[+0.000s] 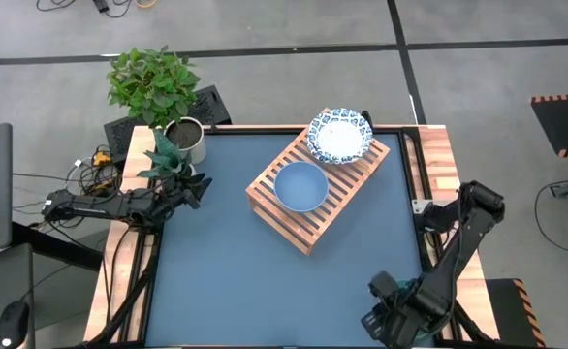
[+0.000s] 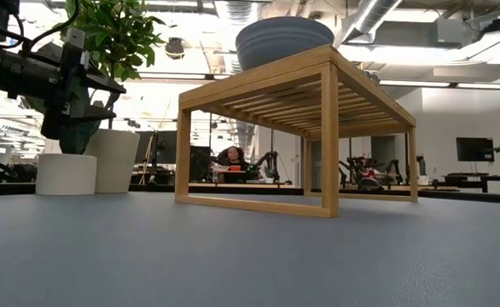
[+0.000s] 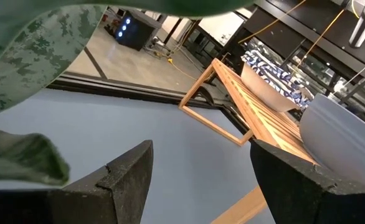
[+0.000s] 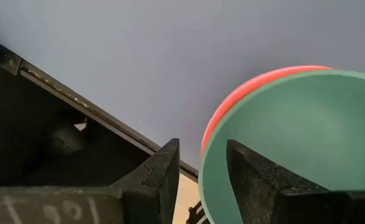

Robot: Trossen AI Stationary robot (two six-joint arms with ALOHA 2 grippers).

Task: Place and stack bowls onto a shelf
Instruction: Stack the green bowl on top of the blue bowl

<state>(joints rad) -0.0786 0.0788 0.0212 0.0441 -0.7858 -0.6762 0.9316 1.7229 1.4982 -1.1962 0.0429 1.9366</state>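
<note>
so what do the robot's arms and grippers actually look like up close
Both arms are dark, near-black jointed links with cables trailing from the left arm's base. The left gripper has two broad, wedge-shaped black fingers with matte, slightly scuffed faces. The right gripper has the same blocky black fingers, with faint pale markings on its body.

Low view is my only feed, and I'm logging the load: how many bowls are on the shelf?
Observer: Two. The plain blue bowl, plus a patterned bowl at the shelf's far end.
Operator: Where are the others?
Observer: A green bowl nested in a pink-red bowl is at the right gripper, jaws open astride the green rim.
Operator: Left gripper?
Observer: The left gripper is open and empty, beside the potted plant.
</note>
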